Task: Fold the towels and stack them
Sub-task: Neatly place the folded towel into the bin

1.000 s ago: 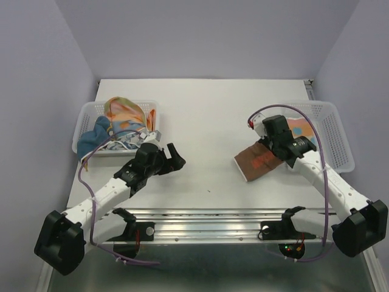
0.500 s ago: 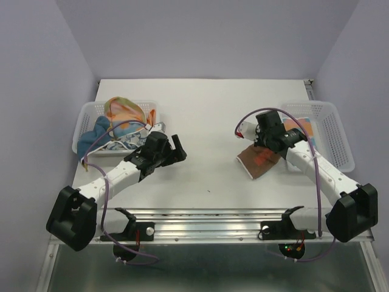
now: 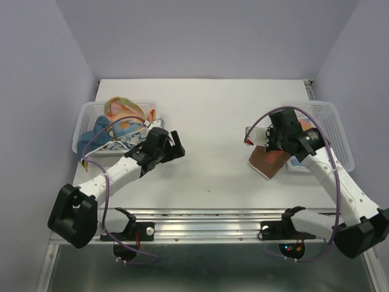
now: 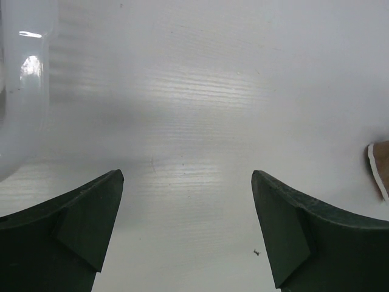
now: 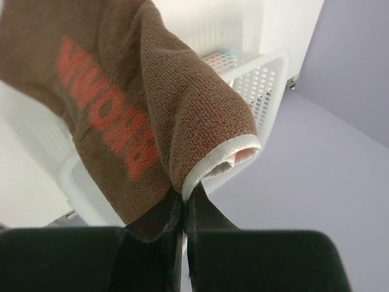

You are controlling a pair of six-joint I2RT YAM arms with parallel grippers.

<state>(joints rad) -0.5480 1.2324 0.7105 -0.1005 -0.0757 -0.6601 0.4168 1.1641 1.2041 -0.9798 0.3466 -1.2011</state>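
Towel (image 5: 115,67), brown terry (white hem)

2 baskets sit on the desk (image 3: 206,115): the left basket (image 3: 86,114) at its left edge, the right basket (image 3: 338,135) at its right edge. A heap of towels (image 3: 121,117) lies in the left basket. The left pincer (image 4: 188,177) hangs over bare desk, right of that basket. The lettered towel (image 5: 115,91) hangs from the right pincer (image 5: 184,204), just left of the right basket.

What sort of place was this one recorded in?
Probably a lab test cell, not a home: two arms bolted to a rail on a white table, plain lilac walls close around, towels in a basket.
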